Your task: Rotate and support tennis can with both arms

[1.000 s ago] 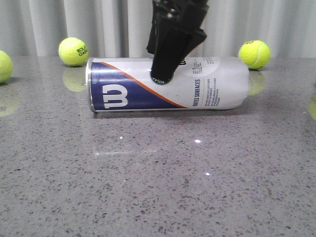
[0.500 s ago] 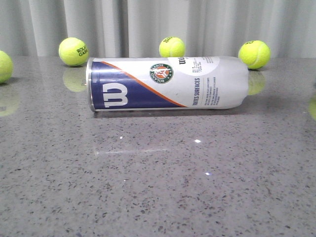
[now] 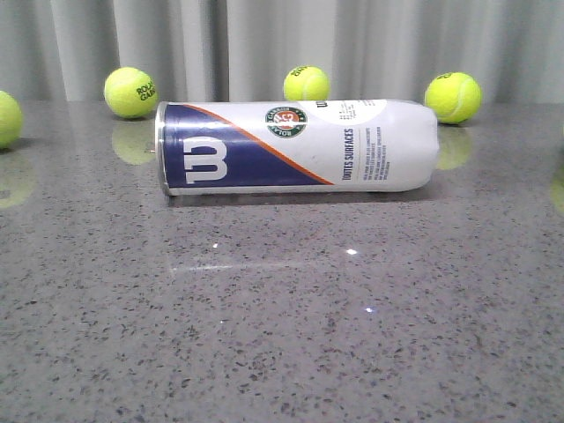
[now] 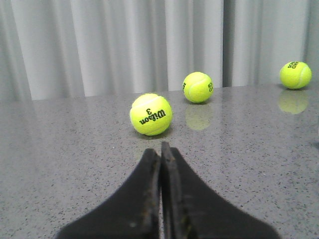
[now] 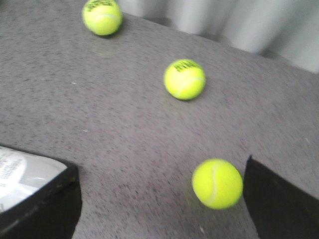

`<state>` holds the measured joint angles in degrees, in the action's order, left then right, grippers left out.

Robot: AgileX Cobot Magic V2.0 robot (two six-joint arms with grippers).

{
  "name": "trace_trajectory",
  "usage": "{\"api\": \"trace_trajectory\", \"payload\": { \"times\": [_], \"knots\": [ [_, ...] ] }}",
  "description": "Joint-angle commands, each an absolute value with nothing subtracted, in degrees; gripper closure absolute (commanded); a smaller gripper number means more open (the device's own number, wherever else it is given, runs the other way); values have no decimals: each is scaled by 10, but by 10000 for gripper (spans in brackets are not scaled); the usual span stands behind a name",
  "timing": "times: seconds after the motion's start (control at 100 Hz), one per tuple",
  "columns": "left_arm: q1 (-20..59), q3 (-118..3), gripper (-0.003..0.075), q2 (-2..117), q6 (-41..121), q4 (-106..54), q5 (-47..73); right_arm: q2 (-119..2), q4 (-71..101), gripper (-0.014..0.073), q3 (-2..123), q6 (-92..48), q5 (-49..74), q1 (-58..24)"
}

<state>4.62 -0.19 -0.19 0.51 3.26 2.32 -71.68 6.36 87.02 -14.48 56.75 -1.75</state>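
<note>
Grey speckled surface [image 3: 282, 335], glossy, backed by pale pleated curtain [image 3: 264, 44].

Front view: can [image 3: 298, 146] lying on its side across the middle, silver rim toward the left, white rounded end toward the right. Navy panel with white "W" near the rim, orange stripe slanting beside it, round emblem facing up and forward, small print on the white part. Ball [image 3: 132, 92] behind the rim end, ball [image 3: 306, 84] behind the can's middle, ball [image 3: 453, 97] behind the white end, all apart from the can. Another ball [image 3: 7, 118] cut by the left edge. No arm or hand here.

Left wrist view: left hand [image 4: 161, 149] with fingers pressed together, nothing between them. Ahead, a ball [image 4: 151, 114] printed "Wilson 3", near the tips but apart. Two more balls [image 4: 198, 87] [image 4: 295, 74] farther back near the curtain.

Right wrist view, somewhat blurred: right hand [image 5: 159, 191] spread wide, one finger [image 5: 45, 209] against a white printed patch of the can [image 5: 20, 177], other finger [image 5: 281, 204] far across. One ball [image 5: 217, 182] just beside that finger, two more balls [image 5: 185, 78] [image 5: 101, 16] beyond.
</note>
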Motion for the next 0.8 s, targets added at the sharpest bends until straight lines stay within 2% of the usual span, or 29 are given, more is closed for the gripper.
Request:
{"api": "trace_trajectory", "payload": {
  "times": [0.0,0.1,0.52,0.67,0.79],
  "knots": [
    [45,25,741,-25,0,31,-27,-661,83,-52,830,-142,513,17],
    [45,25,741,-25,0,31,-27,-589,97,-52,744,-142,471,40],
    [45,25,741,-25,0,31,-27,-219,126,-52,331,-142,201,41],
    [45,25,741,-25,0,31,-27,-112,126,-52,245,-142,127,41],
    [45,25,741,-25,0,31,-27,-75,126,-36,199,-143,77,41]
  ]
}}
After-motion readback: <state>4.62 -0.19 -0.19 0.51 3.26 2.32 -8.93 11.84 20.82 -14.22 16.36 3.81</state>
